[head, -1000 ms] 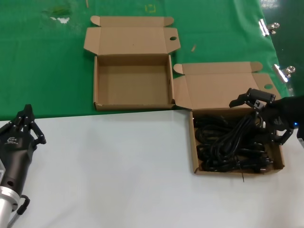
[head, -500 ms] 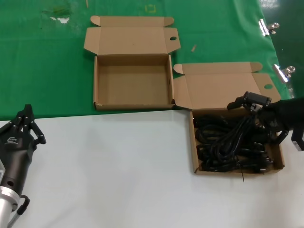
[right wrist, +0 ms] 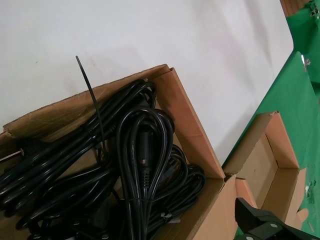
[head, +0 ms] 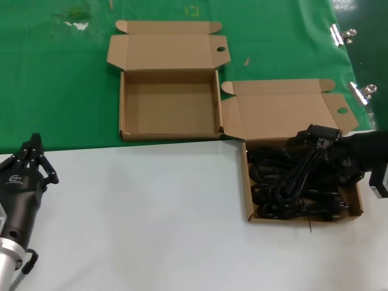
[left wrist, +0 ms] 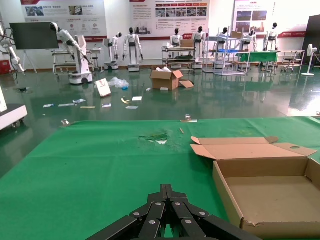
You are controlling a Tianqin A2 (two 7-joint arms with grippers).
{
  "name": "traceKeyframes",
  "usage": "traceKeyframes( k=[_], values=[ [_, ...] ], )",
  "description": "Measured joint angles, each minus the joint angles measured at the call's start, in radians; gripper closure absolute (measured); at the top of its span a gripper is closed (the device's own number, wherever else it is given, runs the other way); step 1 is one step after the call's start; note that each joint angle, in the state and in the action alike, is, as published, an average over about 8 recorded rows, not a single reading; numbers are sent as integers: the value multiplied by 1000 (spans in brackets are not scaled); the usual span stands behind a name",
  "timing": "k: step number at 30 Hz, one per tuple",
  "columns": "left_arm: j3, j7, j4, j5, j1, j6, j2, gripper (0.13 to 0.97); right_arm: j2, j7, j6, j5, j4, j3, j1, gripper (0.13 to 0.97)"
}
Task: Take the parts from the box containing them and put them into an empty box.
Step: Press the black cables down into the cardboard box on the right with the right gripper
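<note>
The black power cables (head: 285, 182) lie tangled in the right-hand brown box (head: 247, 182), whose lid (head: 285, 109) is folded back. My right gripper (head: 327, 151) is open and sits low over the far right part of the pile, astride a raised bundle of cable. In the right wrist view a looped bundle (right wrist: 142, 150) runs under the wrist, and one finger (right wrist: 257, 220) shows out past the box wall. The empty box (head: 121, 103) stands open to the far left of it, on the green cloth. My left gripper (head: 33, 154) is shut and parked at the near left.
The boxes sit where the green cloth (head: 60, 91) meets the white tabletop (head: 151, 212). Metal clips (head: 342, 35) hold the cloth at the far right edge. The left wrist view shows the empty box (left wrist: 265, 195) ahead of the shut left gripper (left wrist: 173, 192).
My right gripper has sunk lower onto the cable pile. The left arm has not moved.
</note>
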Motion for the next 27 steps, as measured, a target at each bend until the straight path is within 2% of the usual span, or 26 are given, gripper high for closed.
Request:
traceKeyframes(
  k=[3, 12, 20, 21, 27],
  values=[
    [0, 0, 0, 0, 0, 0, 0, 957, -2, -9, 1, -1, -10, 4, 2, 196],
    [0, 0, 0, 0, 0, 0, 0, 957, 1, -13, -3, -4, -12, 11, -5, 324],
    [0, 0, 0, 0, 0, 0, 0, 957, -2, -18, -4, -9, -14, 13, -14, 517],
    [0, 0, 0, 0, 0, 0, 0, 957, -3, -18, -3, -10, -14, 13, -15, 517],
    [0, 0, 0, 0, 0, 0, 0, 957, -10, -22, -2, -13, -18, 13, -22, 673]
  ],
)
